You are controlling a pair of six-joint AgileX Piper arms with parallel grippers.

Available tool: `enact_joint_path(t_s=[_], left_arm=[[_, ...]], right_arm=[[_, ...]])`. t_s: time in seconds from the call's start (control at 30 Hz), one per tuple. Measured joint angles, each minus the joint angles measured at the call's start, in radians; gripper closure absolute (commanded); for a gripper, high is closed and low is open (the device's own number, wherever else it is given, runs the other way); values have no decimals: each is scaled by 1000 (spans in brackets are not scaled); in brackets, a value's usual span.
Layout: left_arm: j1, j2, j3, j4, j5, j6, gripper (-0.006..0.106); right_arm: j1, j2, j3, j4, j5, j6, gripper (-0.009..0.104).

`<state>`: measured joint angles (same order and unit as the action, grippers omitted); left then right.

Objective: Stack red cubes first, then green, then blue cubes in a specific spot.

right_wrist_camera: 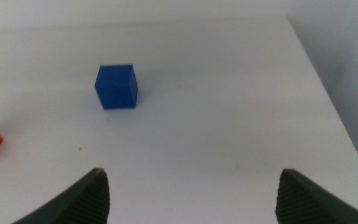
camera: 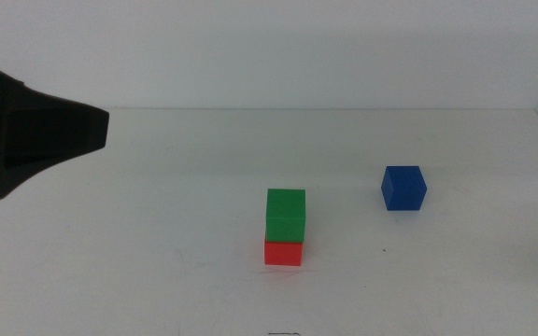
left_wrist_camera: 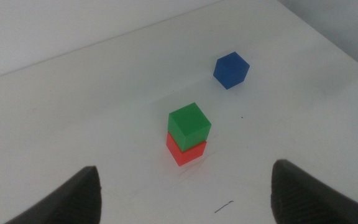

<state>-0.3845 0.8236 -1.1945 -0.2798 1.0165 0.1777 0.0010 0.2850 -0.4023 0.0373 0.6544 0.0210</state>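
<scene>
matte green cube (camera: 286, 215) atop red cube (camera: 283, 252) — blue cube (camera: 403, 188) apart

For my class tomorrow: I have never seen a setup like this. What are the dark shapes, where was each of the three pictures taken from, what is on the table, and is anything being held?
This is a robot with two arms at a white table. The middle view looks down from above; the other two come from cameras on each arm's wrist.

The dark shape at that view's left edge is the left arm, raised above the table. The two dark prongs at the bottom of each wrist picture are that arm's pincers: the left gripper and the right gripper. Both are open and hold nothing.

On the table, a green cube sits on a red cube. A blue cube stands alone to their right, further back, untouched. It goes on top last.
</scene>
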Motion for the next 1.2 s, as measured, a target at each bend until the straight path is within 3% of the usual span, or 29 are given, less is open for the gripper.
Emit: enact_joint_path(t_s=[0.17, 0.53, 0.67, 1.2], left_arm=[[0, 0, 0, 0, 0, 0, 7], [0, 0, 0, 0, 0, 0, 7], [0, 0, 0, 0, 0, 0, 7], [0, 0, 0, 0, 0, 1, 7]], right_arm=[[20, 259, -257, -8, 174, -4, 22], [260, 813, -606, 8, 342, 38, 22], [268, 969, -686, 26, 341, 81, 22], [270, 1589, -1222, -23, 449, 166, 22]])
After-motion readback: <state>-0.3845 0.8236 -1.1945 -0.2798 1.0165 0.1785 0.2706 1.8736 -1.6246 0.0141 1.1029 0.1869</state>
